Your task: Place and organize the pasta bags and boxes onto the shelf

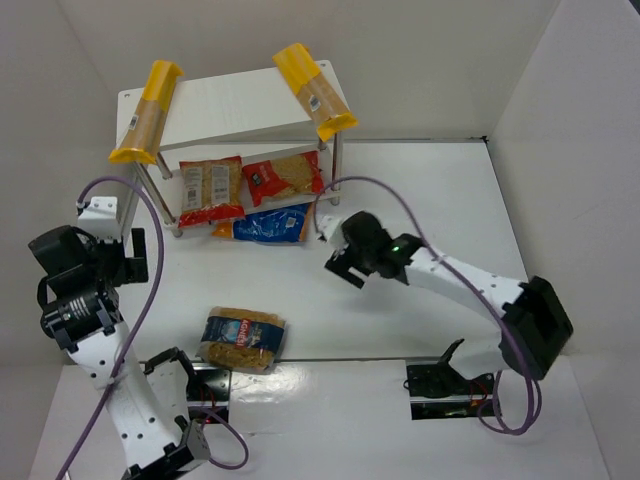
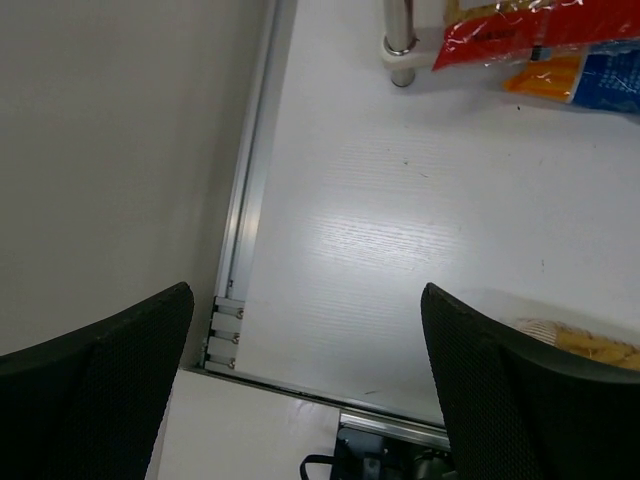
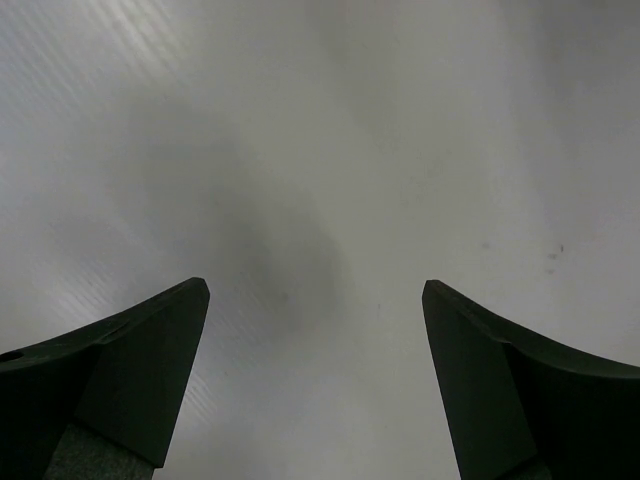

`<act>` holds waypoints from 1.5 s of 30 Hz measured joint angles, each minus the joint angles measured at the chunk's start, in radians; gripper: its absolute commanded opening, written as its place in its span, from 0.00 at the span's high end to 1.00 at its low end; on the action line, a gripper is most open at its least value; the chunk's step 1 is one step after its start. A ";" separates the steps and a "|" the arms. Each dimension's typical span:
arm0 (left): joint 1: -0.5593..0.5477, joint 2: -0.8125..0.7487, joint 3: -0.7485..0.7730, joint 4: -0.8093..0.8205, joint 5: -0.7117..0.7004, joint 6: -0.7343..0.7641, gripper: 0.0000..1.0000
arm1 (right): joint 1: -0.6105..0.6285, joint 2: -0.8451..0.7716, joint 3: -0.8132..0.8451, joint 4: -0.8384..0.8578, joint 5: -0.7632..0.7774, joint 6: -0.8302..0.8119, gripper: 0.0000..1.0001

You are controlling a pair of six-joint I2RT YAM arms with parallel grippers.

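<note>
Two yellow pasta boxes lie on the top board of the white shelf point(image 1: 235, 105), one at its left edge point(image 1: 148, 112) and one at its right edge point(image 1: 315, 92). Two red-trimmed bags point(image 1: 211, 190) point(image 1: 283, 177) rest on the lower tier. The blue bag point(image 1: 268, 225) with an orange end lies at the shelf's front. A clear bag with a blue label point(image 1: 243, 339) lies on the table near the left arm's base. My left gripper point(image 1: 133, 255) point(image 2: 306, 295) is open and empty, left of the shelf. My right gripper point(image 1: 332, 248) point(image 3: 315, 290) is open over bare table, right of the blue bag.
White walls enclose the table on the left, back and right. An aluminium rail point(image 2: 245, 200) runs along the left wall. A shelf leg point(image 2: 400, 40) stands ahead of the left gripper, with a red-trimmed bag point(image 2: 530, 30) and the blue bag point(image 2: 610, 75) behind it.
</note>
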 measured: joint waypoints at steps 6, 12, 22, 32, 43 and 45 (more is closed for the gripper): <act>0.000 -0.052 0.000 0.007 -0.087 -0.024 0.00 | 0.275 0.206 0.001 0.142 0.204 -0.088 0.05; 0.000 -0.082 0.000 0.004 -0.156 -0.026 0.00 | 0.362 0.390 0.001 0.384 0.336 -0.220 0.05; 0.000 -0.082 0.000 0.004 -0.211 -0.026 0.00 | 0.349 0.576 0.054 0.728 0.436 -0.417 0.05; 0.003 -0.057 0.022 0.003 -0.227 -0.026 0.00 | 0.295 0.652 0.109 0.844 0.409 -0.499 0.05; 0.018 -0.057 0.030 -0.005 -0.231 -0.026 0.00 | 0.214 0.719 0.194 0.880 0.375 -0.555 0.08; 0.019 -0.057 0.030 -0.007 -0.232 -0.026 0.00 | 0.214 0.729 0.211 0.879 0.367 -0.558 0.12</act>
